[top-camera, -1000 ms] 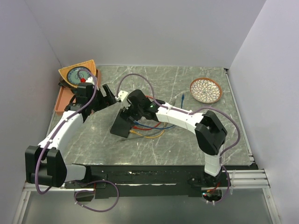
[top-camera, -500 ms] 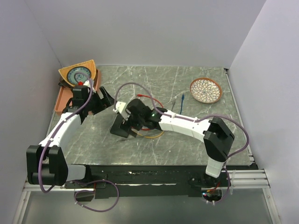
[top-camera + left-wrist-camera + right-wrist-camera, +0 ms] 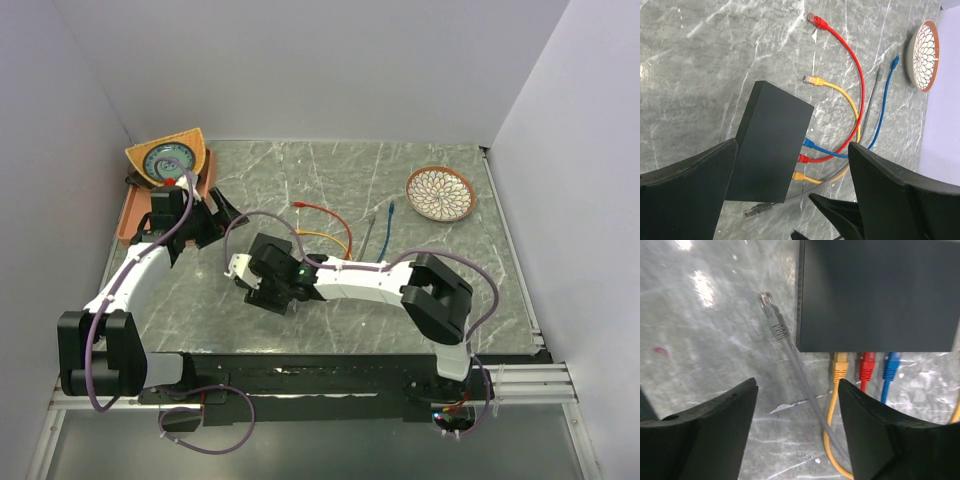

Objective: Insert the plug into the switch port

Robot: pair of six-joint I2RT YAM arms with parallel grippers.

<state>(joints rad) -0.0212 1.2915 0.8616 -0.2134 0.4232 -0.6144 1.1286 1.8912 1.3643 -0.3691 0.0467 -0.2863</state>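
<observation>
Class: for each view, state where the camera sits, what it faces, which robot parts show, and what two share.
Top external: above, behind the bases, looking down on table, left arm, right arm.
Left wrist: on left arm, facing the black box; left fingers frame it.
Right wrist: low over the grey plug; right fingers show.
Both wrist views share box and plug.

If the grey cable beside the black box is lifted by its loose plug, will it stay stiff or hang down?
The grey cable will probably droop: it is thin and lies in a soft curve. Its plug looks small and smooth, so it may twist or slip when pinched.
</observation>
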